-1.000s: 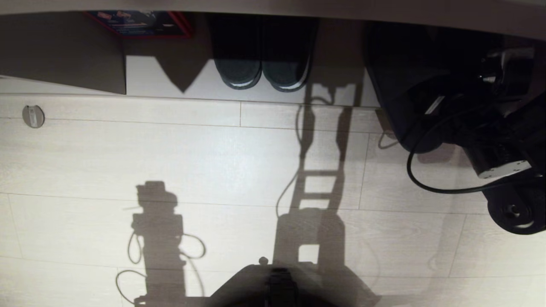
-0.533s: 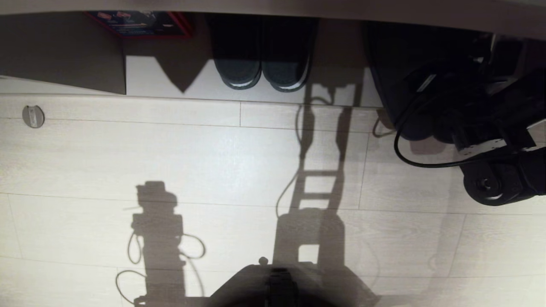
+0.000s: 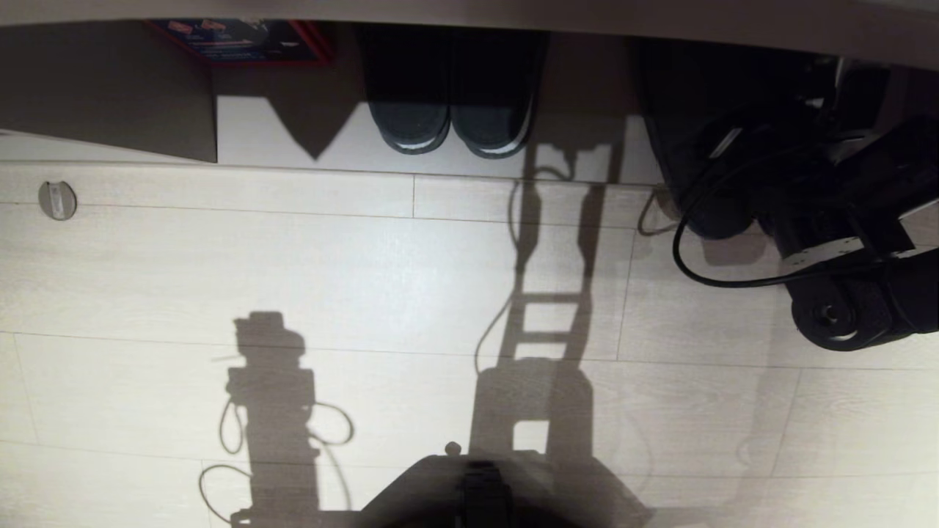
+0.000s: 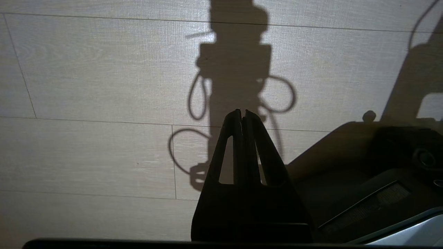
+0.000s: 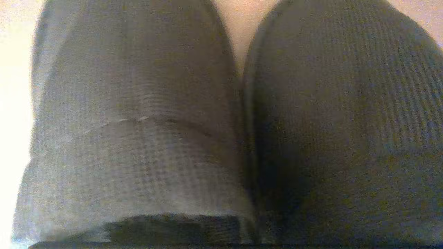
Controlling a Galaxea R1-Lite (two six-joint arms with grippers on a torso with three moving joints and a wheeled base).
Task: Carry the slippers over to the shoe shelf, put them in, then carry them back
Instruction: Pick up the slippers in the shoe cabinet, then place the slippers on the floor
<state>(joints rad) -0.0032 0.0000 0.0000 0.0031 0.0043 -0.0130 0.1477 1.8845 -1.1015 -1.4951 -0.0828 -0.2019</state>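
- The slippers (image 5: 238,117): a dark blue-grey pair in a ribbed or waffle-knit fabric, the two rounded toes side by side and touching, filling the right wrist view. In the head view they sit at the right end of the shoe shelf (image 3: 469,15), under the right arm, mostly lost in shadow.
- Handling, as a judgement: light, soft and floppy; the knit should give good friction but will crease under pressure. Pinching both inner walls together where the two meet looks the soundest hold, so the pair lifts as one; a grip on a single toe would likely let the other drop.
- Right gripper (image 3: 741,176): over the slippers at the shelf mouth; its jaws are not distinguishable in either view, so I cannot tell how wide they stand or whether they hold anything.
- Left gripper (image 4: 242,114): parked above the floor, jaws pressed together, nothing between them.
- Other pair (image 3: 451,121): dark with white-edged soles, toes outward, in the middle cubby, well apart from the task's pair.
- Red-edged printed item (image 3: 242,40): in the left cubby; writing present but too small to read.
- No brand or label is legible on the slippers.
- Floor (image 3: 293,279): pale planks, crossed by the robot's shadow.
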